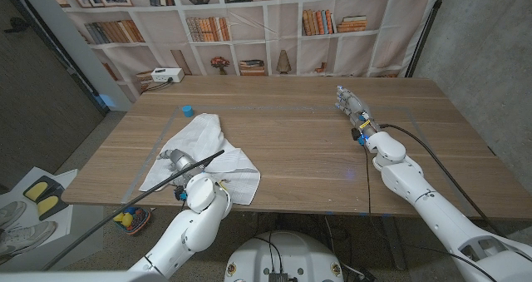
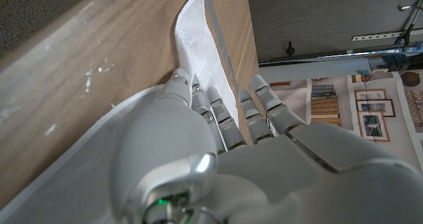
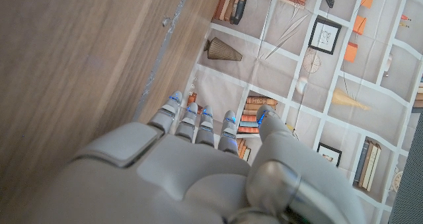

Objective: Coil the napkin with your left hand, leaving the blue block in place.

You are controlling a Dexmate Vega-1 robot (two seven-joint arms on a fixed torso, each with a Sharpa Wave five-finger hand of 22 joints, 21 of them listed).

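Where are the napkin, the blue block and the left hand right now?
napkin (image 1: 204,141), head view, its bare upper middle.
blue block (image 1: 188,111), head view, its top.
left hand (image 1: 176,160), head view, its back, over the napkin.

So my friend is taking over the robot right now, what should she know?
Left robot hand rests on the crumpled white cloth napkin near the front table edge, fingers stretched over it, not visibly gripping.
Right robot hand waits on the wooden table, holding nothing.
Small blue block sits just beyond the napkin's far corner.
Done: hand is on the napkin.
Left: coil it, block stays put.
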